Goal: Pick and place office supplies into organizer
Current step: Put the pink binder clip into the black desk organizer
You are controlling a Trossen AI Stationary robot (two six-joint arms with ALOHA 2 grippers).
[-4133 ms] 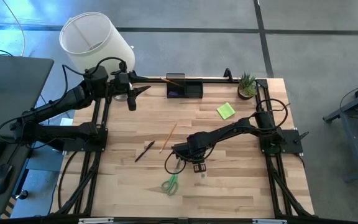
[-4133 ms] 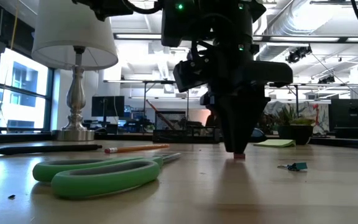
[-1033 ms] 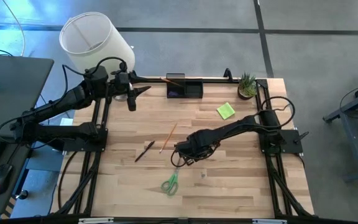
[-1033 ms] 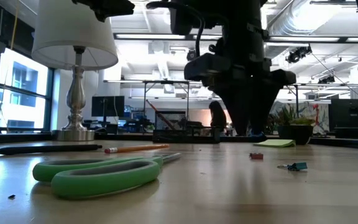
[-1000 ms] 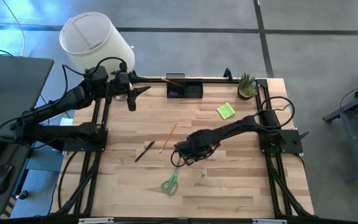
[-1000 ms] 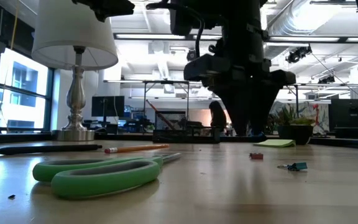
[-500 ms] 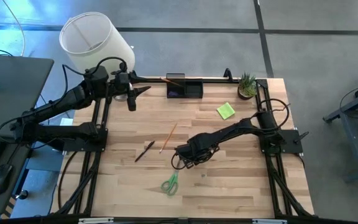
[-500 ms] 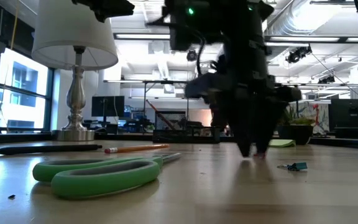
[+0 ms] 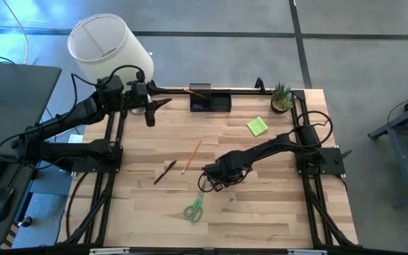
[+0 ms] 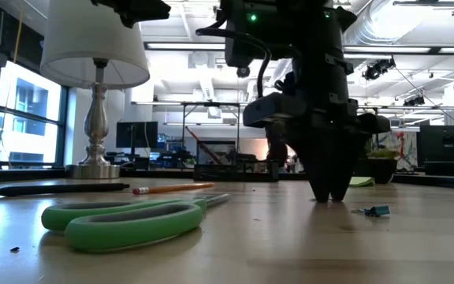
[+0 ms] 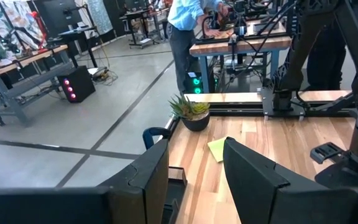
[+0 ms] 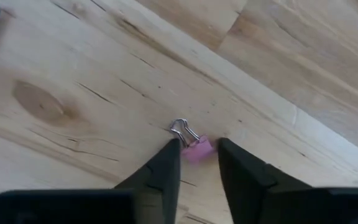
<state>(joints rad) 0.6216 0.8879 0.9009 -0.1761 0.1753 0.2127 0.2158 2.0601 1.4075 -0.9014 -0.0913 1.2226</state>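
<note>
My right jaws (image 12: 197,163) straddle a pink binder clip (image 12: 197,150) mid-surface (image 9: 275,212), narrowly open, gripping nothing. Bare wood surrounds them; the scissors (image 9: 194,208) lie near. My left jaws (image 9: 163,103) hang apart by the lamp (image 9: 108,47), empty.

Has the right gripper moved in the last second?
Yes. The right gripper has dropped to the tabletop, shifting slightly away from the lamp, straddling a pink binder clip.

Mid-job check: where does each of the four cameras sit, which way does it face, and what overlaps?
High: overhead, straight down; both arms, organizer, scissors.
Low: tabletop height, level across; right gripper down at the wood, scissors near.
Left wrist: on the raised left arm, past its open fingers to the plant.
Right wrist: looks down; fingers straddle a pink binder clip.
Shared: scissors in high and low.
</note>
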